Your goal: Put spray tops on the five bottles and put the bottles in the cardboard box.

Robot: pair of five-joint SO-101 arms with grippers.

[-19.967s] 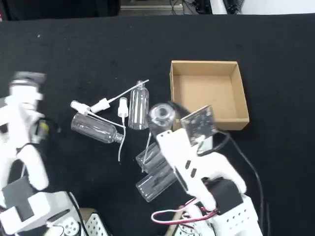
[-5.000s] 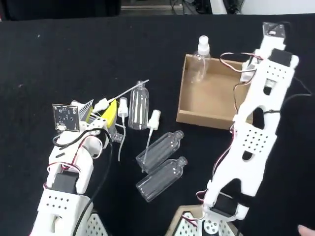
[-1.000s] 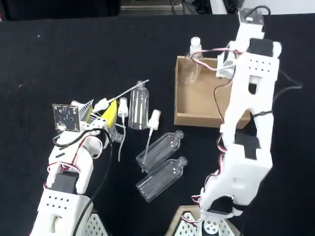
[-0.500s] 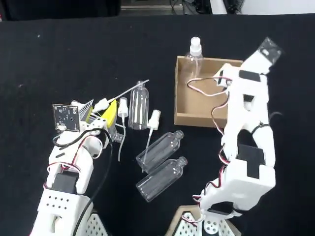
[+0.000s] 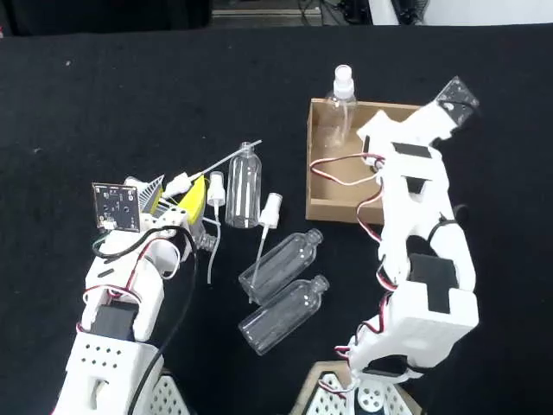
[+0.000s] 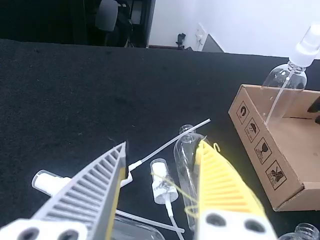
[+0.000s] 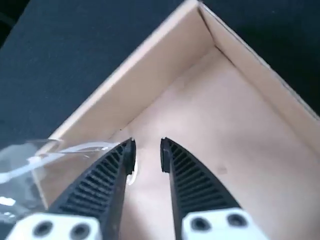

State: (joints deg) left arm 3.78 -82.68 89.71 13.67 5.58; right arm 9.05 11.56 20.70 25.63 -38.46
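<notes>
A clear bottle with a white spray top (image 5: 343, 97) stands upright in the far left corner of the cardboard box (image 5: 330, 207). My right gripper (image 5: 370, 145) hangs over the box beside that bottle (image 7: 25, 170), narrowly open (image 7: 147, 150) and holding nothing. Left of the box lie three uncapped bottles: one (image 5: 244, 183) by the spray tops and two (image 5: 281, 264) (image 5: 285, 316) nearer the front. My left gripper (image 5: 173, 192) is open (image 6: 160, 150) above loose spray tops (image 6: 162, 182) (image 6: 45, 181) and the bottle (image 6: 185, 155). Another bottle (image 6: 135, 232) lies partly hidden under it.
Loose spray tops with long tubes (image 5: 216, 190) (image 5: 270, 207) (image 5: 177, 183) are scattered between the left arm and the box. The box floor (image 7: 230, 150) is bare apart from the standing bottle. Black tabletop (image 5: 130, 95) stretches behind.
My right arm has moved from the left of the box to over it, leaving the capped bottle standing in the corner. The left arm has moved over the spray tops.
</notes>
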